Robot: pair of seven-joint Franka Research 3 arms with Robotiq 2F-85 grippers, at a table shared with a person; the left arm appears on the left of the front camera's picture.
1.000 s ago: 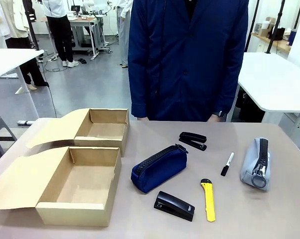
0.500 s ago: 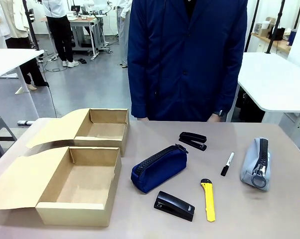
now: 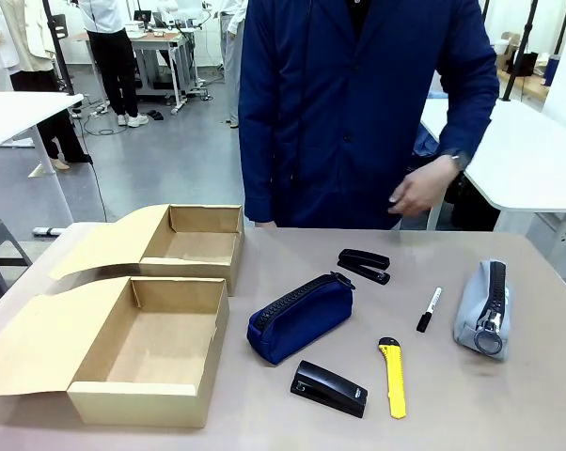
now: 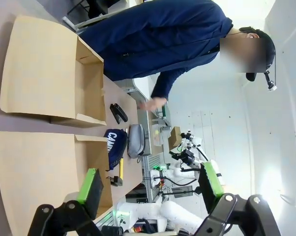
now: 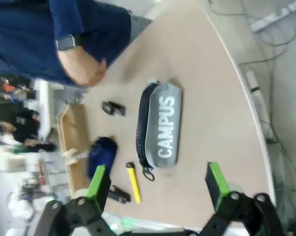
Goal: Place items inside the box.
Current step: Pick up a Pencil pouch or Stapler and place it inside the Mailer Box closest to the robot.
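On the table lie a navy zippered pouch (image 3: 300, 317), a black stapler (image 3: 364, 266) behind it, a second black stapler (image 3: 329, 388) in front, a yellow utility knife (image 3: 392, 378) and a black-and-white marker (image 3: 429, 309). Two open cardboard boxes stand at the left, one near (image 3: 147, 352) and one far (image 3: 194, 246), both with nothing inside. My left gripper (image 4: 150, 183) is open above the near box's lid (image 4: 35, 167). My right gripper (image 5: 157, 183) is open, high over the table's right end; the yellow knife (image 5: 133, 182) and navy pouch (image 5: 101, 153) lie well off from it.
A grey zippered pouch (image 3: 482, 308) printed CAMPUS (image 5: 160, 125) lies at the table's right. A person in a navy coat stands at the far edge, one hand (image 3: 416, 188) raised above the table. Bare tabletop lies between the items.
The person's arm at picture right has lifted, and its hand now hangs at waist height over the far edge. The items and boxes have not moved.
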